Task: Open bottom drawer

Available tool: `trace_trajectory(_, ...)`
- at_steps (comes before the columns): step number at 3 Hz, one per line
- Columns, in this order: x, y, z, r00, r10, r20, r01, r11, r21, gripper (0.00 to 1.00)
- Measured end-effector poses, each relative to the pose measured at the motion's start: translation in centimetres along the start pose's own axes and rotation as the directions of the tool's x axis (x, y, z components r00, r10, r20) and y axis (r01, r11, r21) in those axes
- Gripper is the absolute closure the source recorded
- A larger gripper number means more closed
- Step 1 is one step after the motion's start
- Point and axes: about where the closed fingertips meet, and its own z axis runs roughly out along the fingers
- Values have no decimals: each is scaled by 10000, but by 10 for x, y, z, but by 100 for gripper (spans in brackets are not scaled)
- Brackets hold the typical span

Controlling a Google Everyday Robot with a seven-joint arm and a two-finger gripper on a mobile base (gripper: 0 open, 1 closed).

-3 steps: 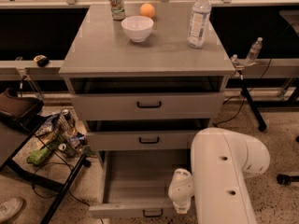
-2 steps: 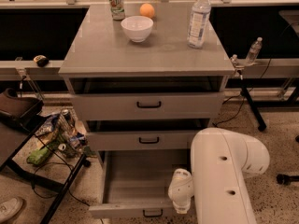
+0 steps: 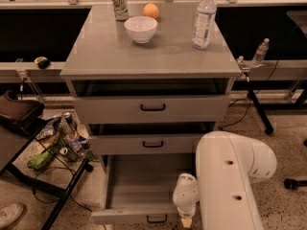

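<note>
The grey cabinet [image 3: 148, 56] has three drawers. The bottom drawer [image 3: 127, 216] is pulled far out, and its plain grey inside [image 3: 144, 181] shows. Its slim front panel carries a small black bar handle [image 3: 157, 219] at the picture's lower edge. The top drawer [image 3: 120, 110] and the middle drawer [image 3: 120, 144] each stand slightly out. My white arm [image 3: 230, 181] reaches down from the right. My gripper [image 3: 185, 220] hangs at the open drawer's front edge, just right of the handle, and is mostly in view near the picture's bottom.
On the cabinet top stand a white bowl [image 3: 141, 28], an orange [image 3: 151, 10], a can [image 3: 120, 4] and a water bottle [image 3: 203, 19]. A wire rack with snack bags [image 3: 57, 143] stands left of the drawers. A black stand [image 3: 254, 99] is at the right.
</note>
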Motion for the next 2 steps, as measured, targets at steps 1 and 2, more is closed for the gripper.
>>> trace_trajectory(1, 0, 0, 0, 10000, 0, 0, 0, 10000, 0, 0)
trace_trajectory(2, 6, 6, -26, 9996, -105, -271, 108, 9999, 115, 0)
